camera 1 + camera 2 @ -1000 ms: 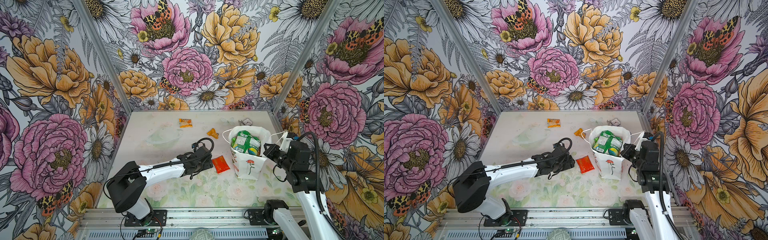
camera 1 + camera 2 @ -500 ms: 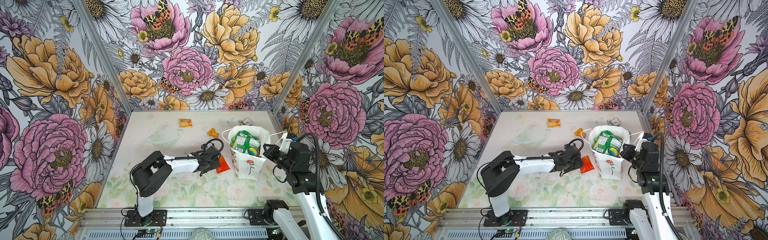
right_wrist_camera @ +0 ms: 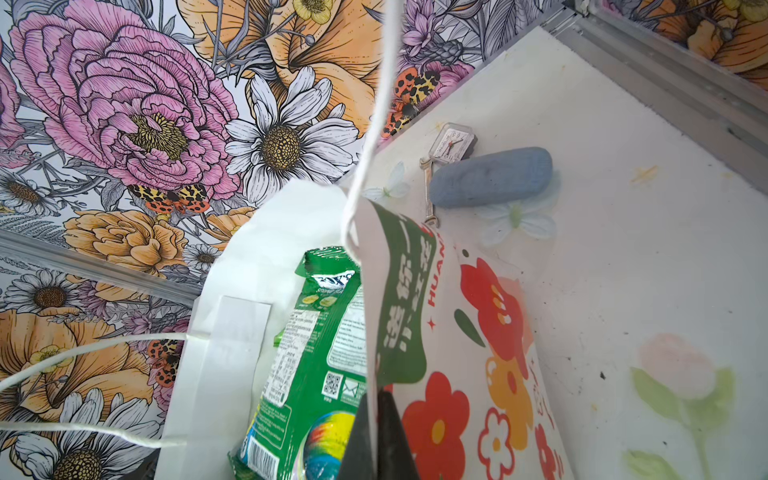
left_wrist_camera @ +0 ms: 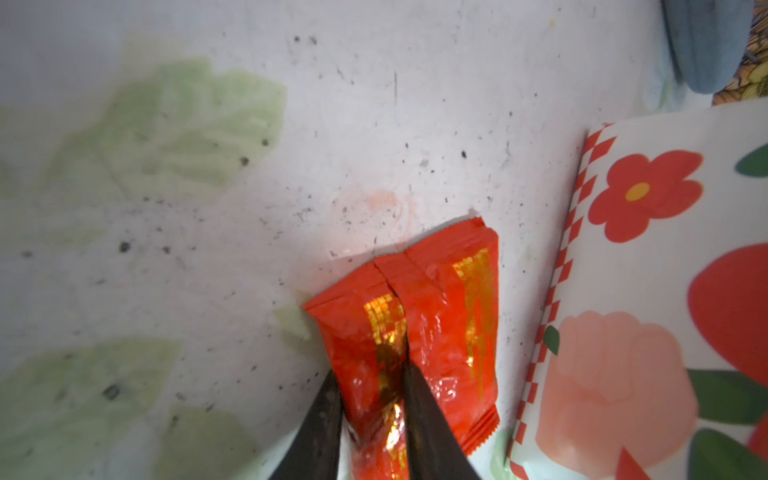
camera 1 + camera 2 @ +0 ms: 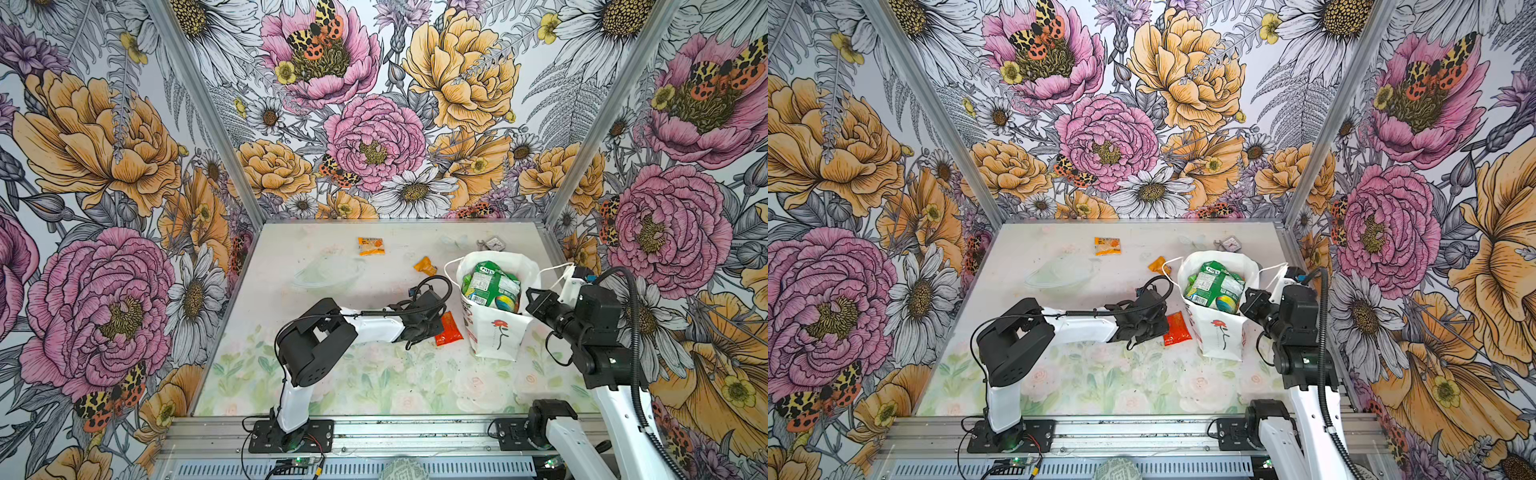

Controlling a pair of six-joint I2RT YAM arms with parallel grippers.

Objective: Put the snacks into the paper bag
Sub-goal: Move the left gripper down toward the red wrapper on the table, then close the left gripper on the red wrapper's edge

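Right gripper [image 3: 376,401] is clamped shut on the side rim of the paper bag [image 5: 496,338], one finger inside and one outside. I reckon that's to hold the mouth open and stop the bag tipping. The bag stands upright, right of centre in both top views, with a green packet [image 5: 490,284] poking out of the top.

Left gripper [image 4: 370,374] is down at the table [image 5: 332,374], fingers pinched onto a raised fold of the red packet [image 4: 440,324]. That packet lies flat just to the left of the bag's flower-printed side, at the lower middle of the left wrist view.

Room-wise, the bag wall is right beside the packet, so I'd go straight up before swinging over. The mouth looks crowded, and a cord handle [image 5: 451,266] loops off the left rim, so a snag is possible.

An orange packet [image 5: 370,245] and a small orange packet [image 5: 424,265] sit in the upper middle with open table around them. The clock [image 3: 452,143] and wrench [image 3: 428,191] lie behind the bag; I'm leaving them alone.
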